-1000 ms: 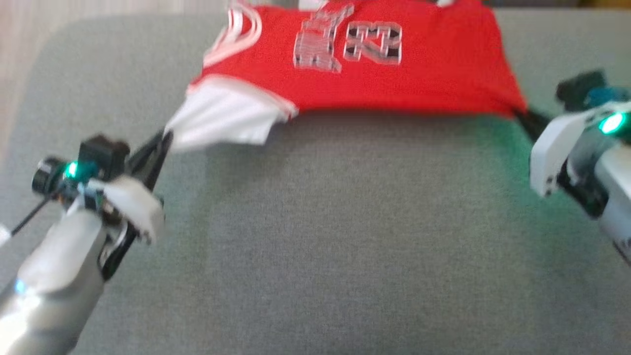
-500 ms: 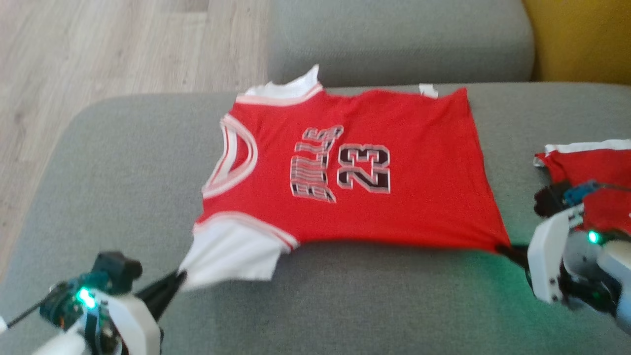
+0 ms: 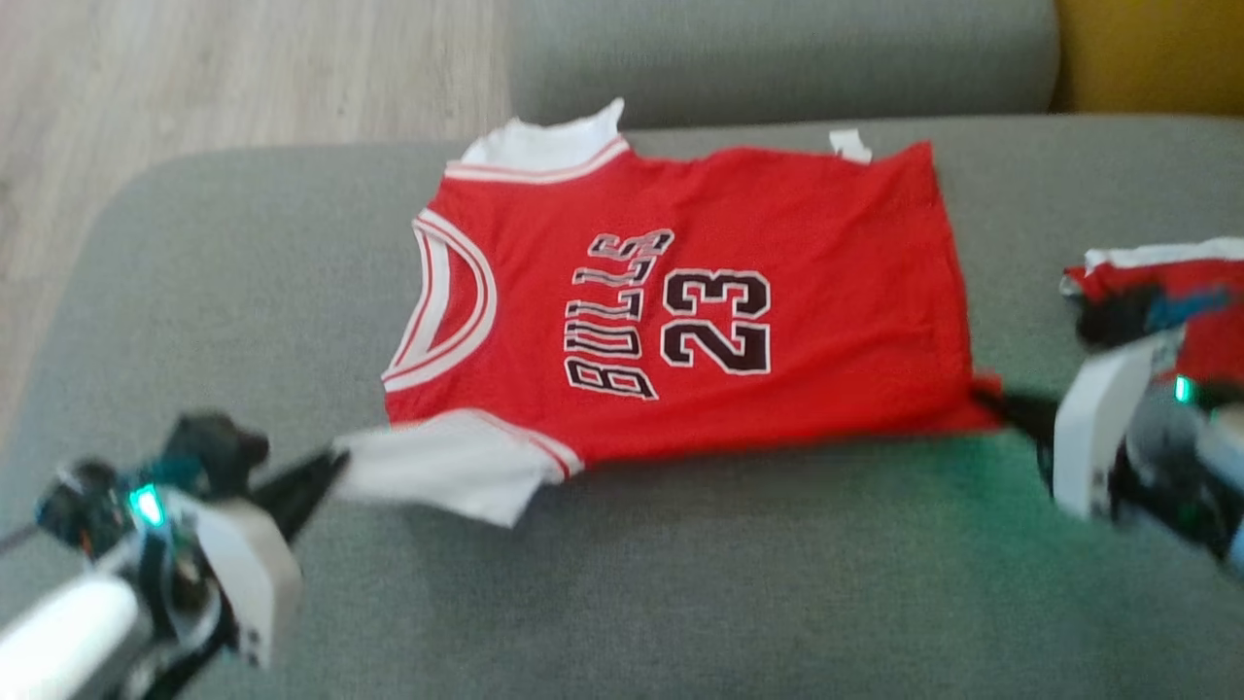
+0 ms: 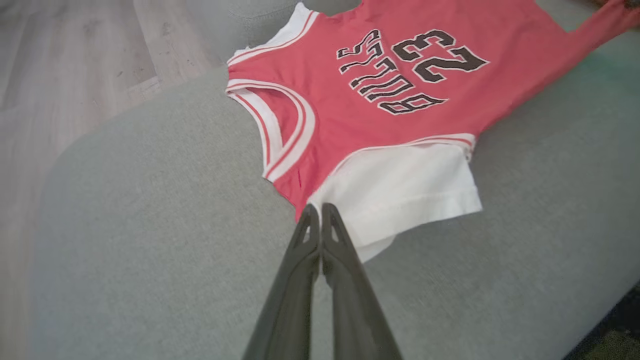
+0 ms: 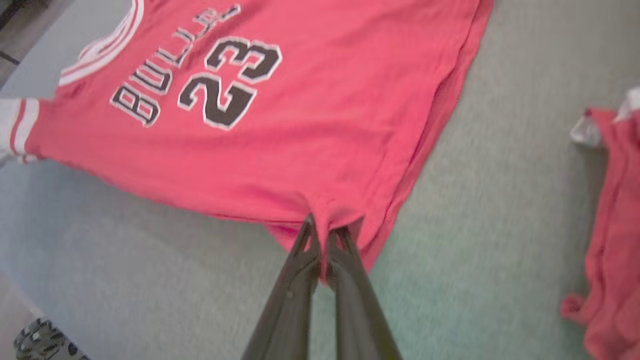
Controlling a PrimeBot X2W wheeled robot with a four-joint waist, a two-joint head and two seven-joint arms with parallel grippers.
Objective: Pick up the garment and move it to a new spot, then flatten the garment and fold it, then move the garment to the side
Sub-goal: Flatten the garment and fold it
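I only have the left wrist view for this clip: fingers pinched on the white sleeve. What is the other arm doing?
Observer: The right gripper is shut on the near hem corner of the jersey.
Operator: Anything else lying nearby?
Observer: Yes, a second red garment lies bunched to that gripper's side, apart from the jersey.
Operator: And the far edge?
Observer: A white tag sticks out there.
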